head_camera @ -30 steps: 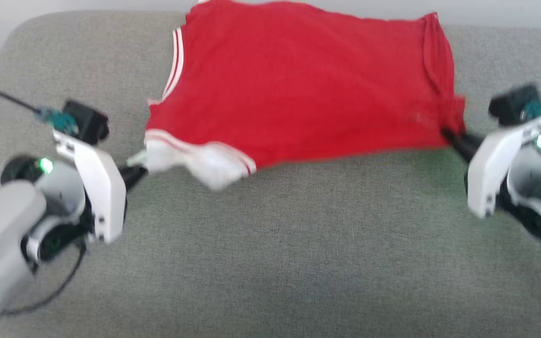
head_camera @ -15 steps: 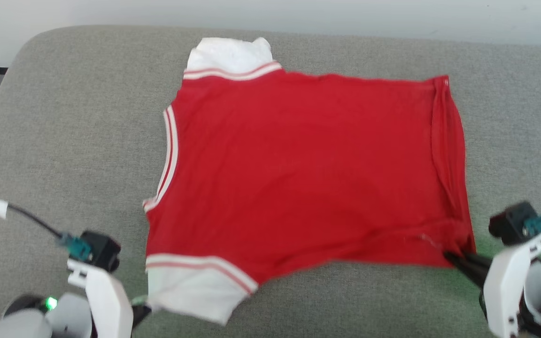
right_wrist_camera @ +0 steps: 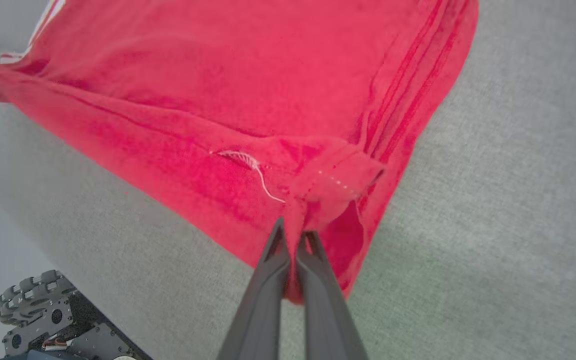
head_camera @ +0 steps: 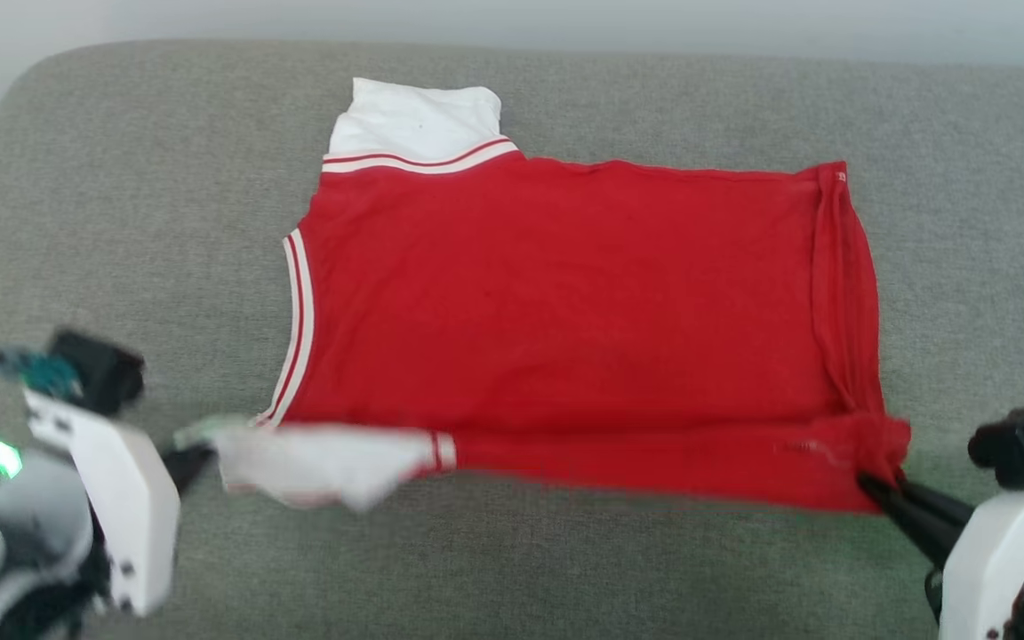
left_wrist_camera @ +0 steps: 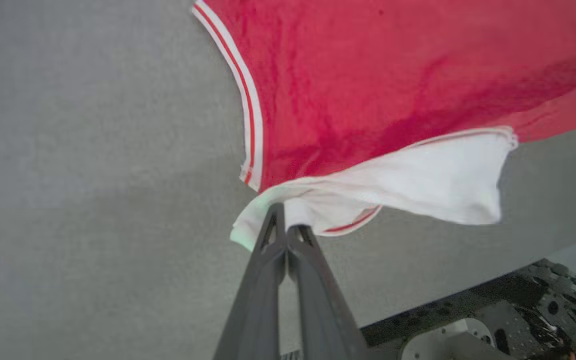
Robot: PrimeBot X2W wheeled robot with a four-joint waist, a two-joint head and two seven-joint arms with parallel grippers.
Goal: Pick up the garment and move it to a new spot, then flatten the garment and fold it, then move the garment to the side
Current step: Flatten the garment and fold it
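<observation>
The left gripper (left_wrist_camera: 284, 222) is clamped on the near white sleeve (left_wrist_camera: 443, 185) of the garment (head_camera: 565, 302). The right gripper (right_wrist_camera: 293, 237) pinches its near right corner, over the grey cushion (head_camera: 121, 222).

The left end effector (head_camera: 195, 460) and right end effector (head_camera: 876, 487) are fitted with dark fingers (left_wrist_camera: 265, 280), white housings (head_camera: 121, 498), green lamps (head_camera: 4, 458).

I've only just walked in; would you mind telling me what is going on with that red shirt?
The robot has the red T-shirt by its near edge. Its left gripper is shut on the near white sleeve, and its right gripper is shut on the red hem corner. The edge is stretched between them while the rest lies spread on the grey cushion. It is not yet folded.
</observation>
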